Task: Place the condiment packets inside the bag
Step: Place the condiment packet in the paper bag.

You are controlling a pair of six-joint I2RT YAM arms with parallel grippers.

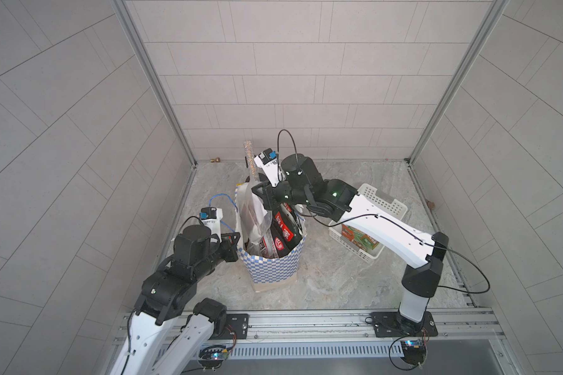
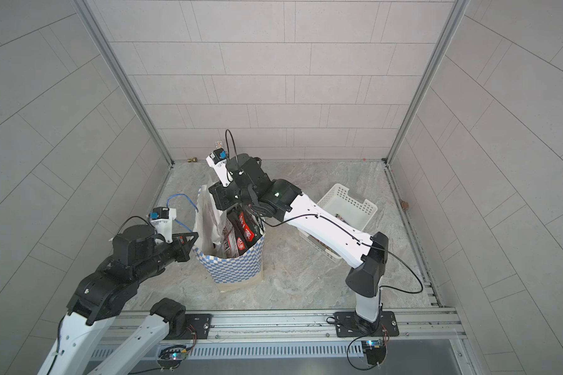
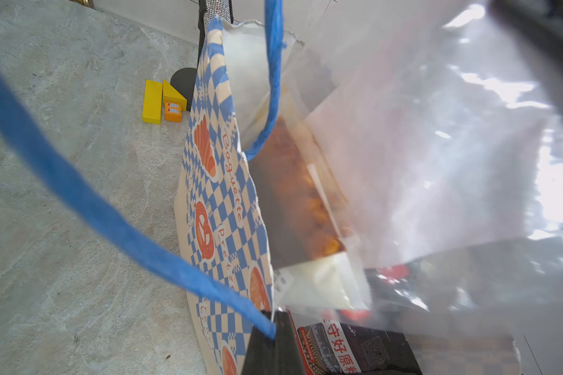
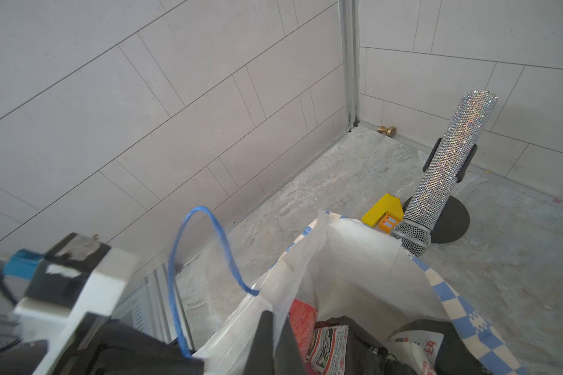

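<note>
Packets (image 1: 281,232) in bag (image 1: 273,269), beside jaws

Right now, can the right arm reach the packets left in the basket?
Probably, once it backs off: the right gripper is shut at the top of the bag, and that arm's forearm hangs over the basket. Its packets lie uncovered.
</note>
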